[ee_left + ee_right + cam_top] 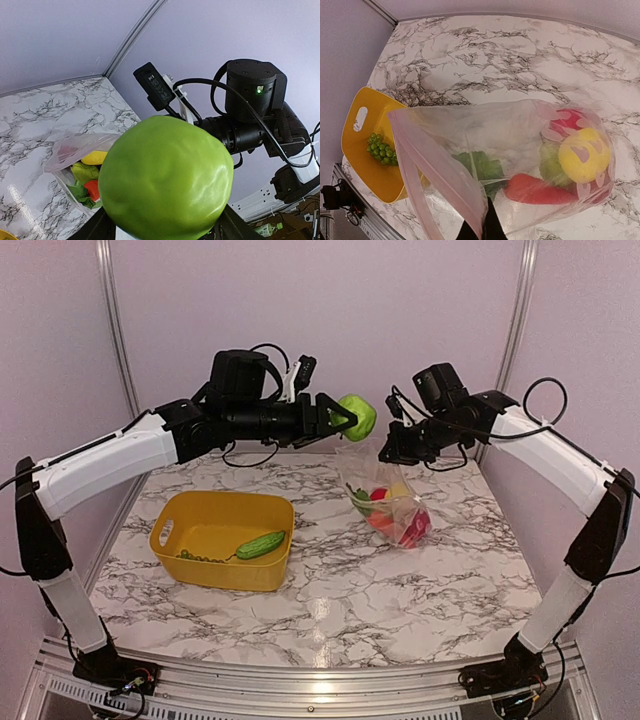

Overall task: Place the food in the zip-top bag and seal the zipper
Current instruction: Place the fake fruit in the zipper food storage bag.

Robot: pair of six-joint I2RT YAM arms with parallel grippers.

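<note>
My left gripper (345, 418) is shut on a round green toy fruit (359, 416) held high above the table, just left of the bag's mouth; the fruit fills the left wrist view (167, 177). My right gripper (388, 452) is shut on the mouth edge of the clear zip-top bag (392, 502), holding it up and open. In the right wrist view the pinkish zipper (437, 175) runs from my fingers (490, 227). The bag (520, 150) holds a yellow lemon (583, 154), a red fruit (570, 120), an orange-red carrot (540, 190) and green leafy pieces (480, 167).
A yellow basket (223, 539) stands at the left on the marble table (380, 590). It holds a green cucumber (260, 544) and a small bunch of green grapes (200, 557). Pale lavender walls and metal posts close the back.
</note>
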